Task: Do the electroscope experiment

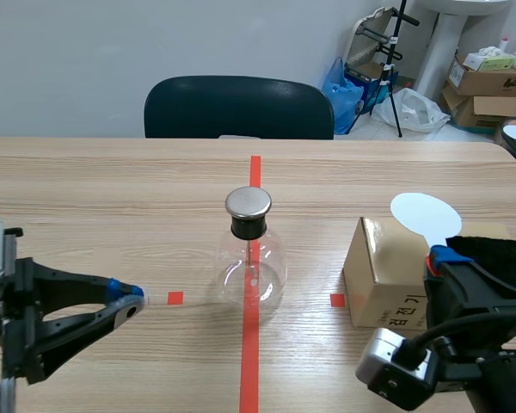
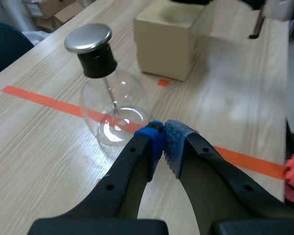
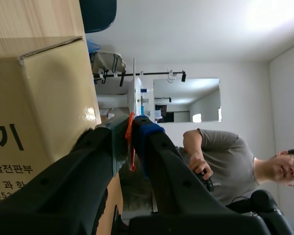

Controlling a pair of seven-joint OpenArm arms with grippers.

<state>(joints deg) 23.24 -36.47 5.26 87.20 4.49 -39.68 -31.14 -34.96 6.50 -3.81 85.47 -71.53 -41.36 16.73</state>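
Early stage, by looks. White disc (image 1: 424, 215) pinched by handle in right gripper (image 3: 131, 129), above box (image 1: 374, 275), well apart from flask (image 1: 252, 262) at table middle. Left gripper (image 2: 161, 139) pressed together, empty. Left to do: carrying disc to flask cap (image 1: 248, 203).

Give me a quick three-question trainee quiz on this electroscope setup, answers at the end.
1. Multiple choice: what is the right gripper holding?
A) the white disc paddle, by its orange handle
B) a pen
C) nothing
2. True or false: the left gripper is shut, with nothing between its pads.
3. Fill in: the cardboard box sits on the ____ arm's side of the electroscope.
Key: 1 A; 2 true; 3 right.
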